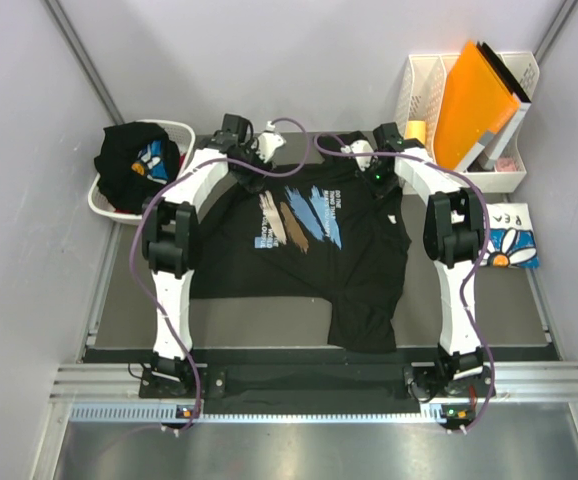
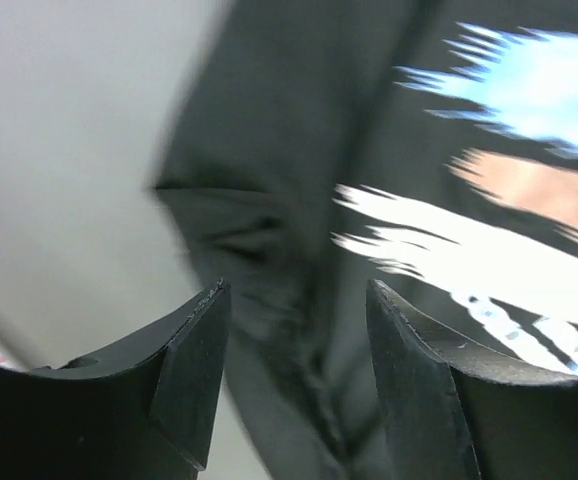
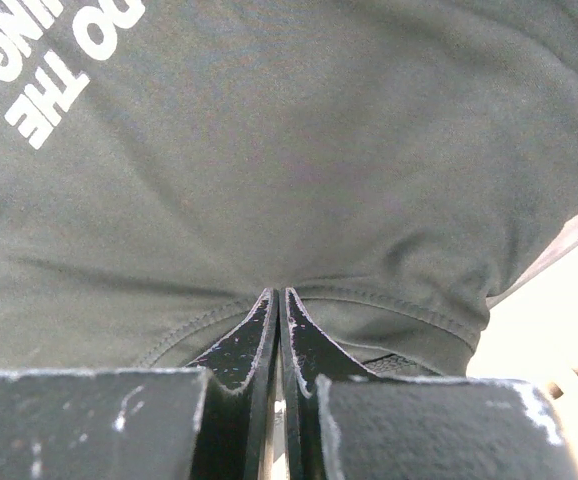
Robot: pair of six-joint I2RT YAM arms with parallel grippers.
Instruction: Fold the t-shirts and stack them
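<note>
My left wrist view is blurred. The left end effector point(image 2: 294, 292) is released, jaws apart over the soft black cotton brush-stroke-print t-shirt point(image 2: 269, 120). The right end effector point(image 3: 279, 297) is clenched, pinching its collar at the tips.

The left arm point(image 1: 172, 300) and right arm point(image 1: 456, 300) are white with black joints, trailing purple cables point(image 1: 137, 270); black fingers point(image 3: 239, 355) show white scuffs.
</note>
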